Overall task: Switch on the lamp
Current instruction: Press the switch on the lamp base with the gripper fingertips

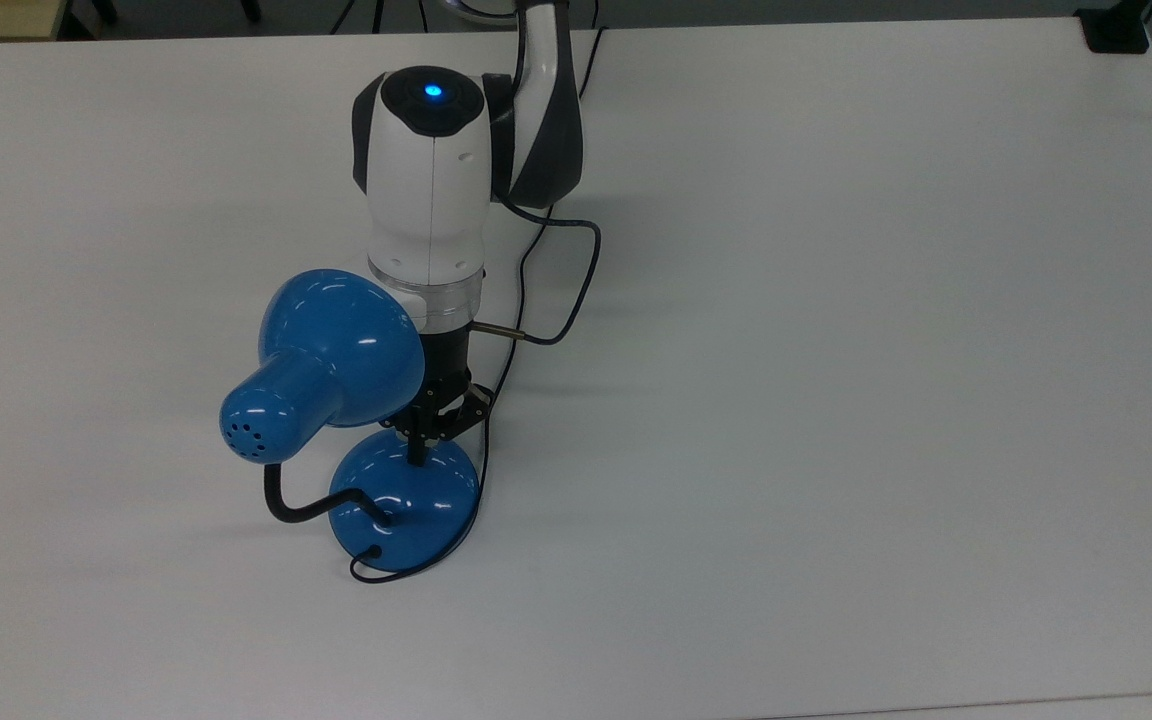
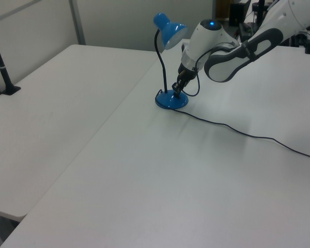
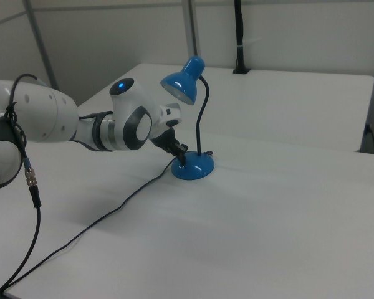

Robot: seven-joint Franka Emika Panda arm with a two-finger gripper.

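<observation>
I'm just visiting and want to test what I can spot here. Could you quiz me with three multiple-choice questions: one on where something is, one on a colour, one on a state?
1. Where is the gripper?
A. At the lamp's base
B. Above the shade
C. Far off across the table

2. What colour is the lamp?
A. Red
B. Blue
C. Yellow

3. How does the lamp stand?
A. Tipped on its side
B. Lifted in the air
C. Upright on the table

Answers:
1. A, its tip meets the domed base.
2. B, shade and base are glossy blue.
3. C, its base sits flat.

Lamp (image 1: 403, 505) on table (image 1: 836, 350), tool (image 1: 418, 458) at its base.
</observation>
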